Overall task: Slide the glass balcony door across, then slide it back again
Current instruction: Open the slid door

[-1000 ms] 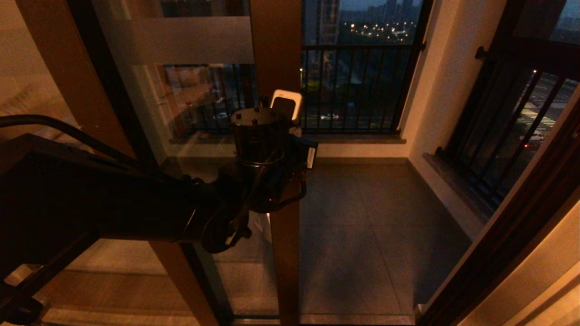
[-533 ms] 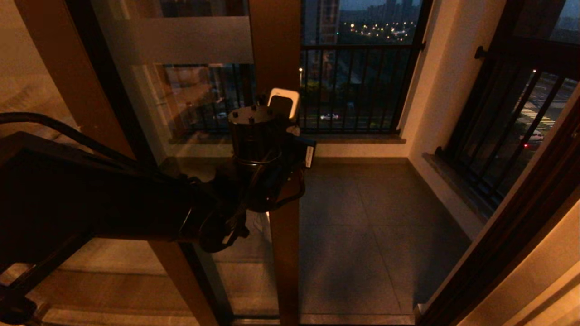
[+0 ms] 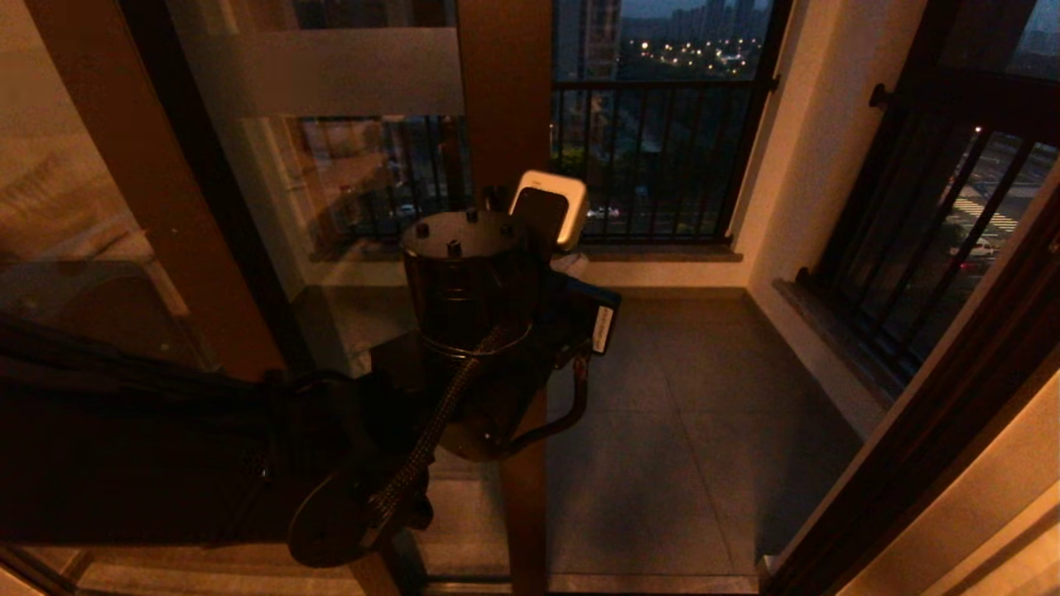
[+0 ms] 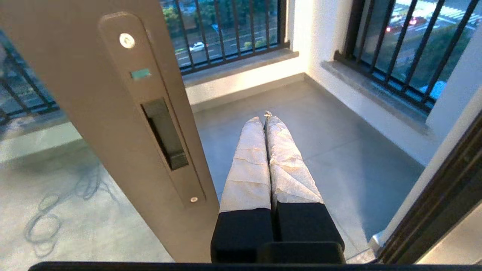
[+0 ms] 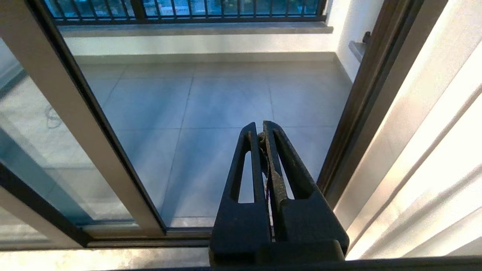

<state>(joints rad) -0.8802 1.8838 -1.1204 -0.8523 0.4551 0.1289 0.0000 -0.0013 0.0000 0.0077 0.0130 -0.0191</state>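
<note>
The glass balcony door [image 3: 364,165], a tall clear pane in a dark reddish-brown frame with a frosted horizontal band near its top, stands slid to the left of the opening, so the grey tiled balcony floor [image 3: 687,430] is open to the right of its stile [image 3: 505,99]. The left hand [image 4: 265,122] has its 2 pale wrapped fingers [image 4: 248,165] pressed together, holding nothing, and points past the free edge of the stile, just beside it; contact with the stile cannot be confirmed. The dark recessed handle [image 4: 163,131] sits in a long plate on the stile face, beside the fingers and apart from them. The right hand [image 5: 261,130] is also closed and empty, parked low before the open doorway. Judged from this layout, the step in hand is to engage the stile for a push. To do it well, set the closed fingers flat against the stile edge or seat them in the handle recess, then drive level and parallel to the bottom track [image 5: 150,231], without angling into the glass, which could jam the panel or let the fingers slip off. No characters can be read on the frosted band. A small green mark [image 4: 140,73] on the handle plate and a white label [image 3: 604,324] on the left wrist carry no legible writing.
</note>
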